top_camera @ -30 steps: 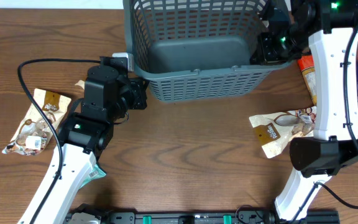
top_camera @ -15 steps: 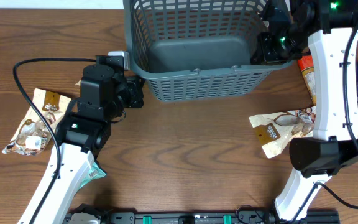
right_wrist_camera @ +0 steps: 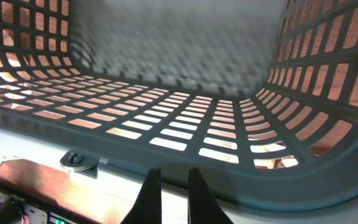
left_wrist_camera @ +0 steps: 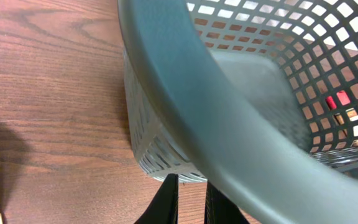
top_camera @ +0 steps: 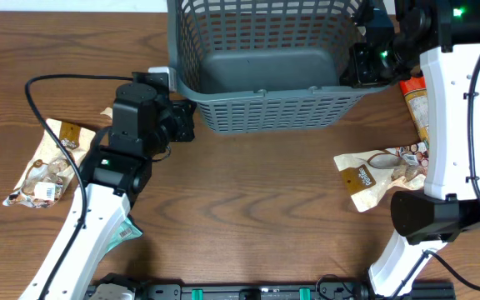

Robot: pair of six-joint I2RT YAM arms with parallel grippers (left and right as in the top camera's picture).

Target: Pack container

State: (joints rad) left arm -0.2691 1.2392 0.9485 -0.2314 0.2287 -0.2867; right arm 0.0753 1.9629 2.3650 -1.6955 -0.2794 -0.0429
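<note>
Overhead view: the container (top_camera: 265, 112) lies between the two grippers. The left gripper (top_camera: 183, 123) is at its front left corner and the right gripper (top_camera: 365, 65) is against its right rim. In the left wrist view, the fingers (left_wrist_camera: 168, 199) stand close together with a slim gap, and the container's wall and rim are just ahead of the tips. I cannot tell whether they pinch it. The right wrist view shows fingers (right_wrist_camera: 151, 193) nearly together, tips at the rim, grip unclear.
</note>
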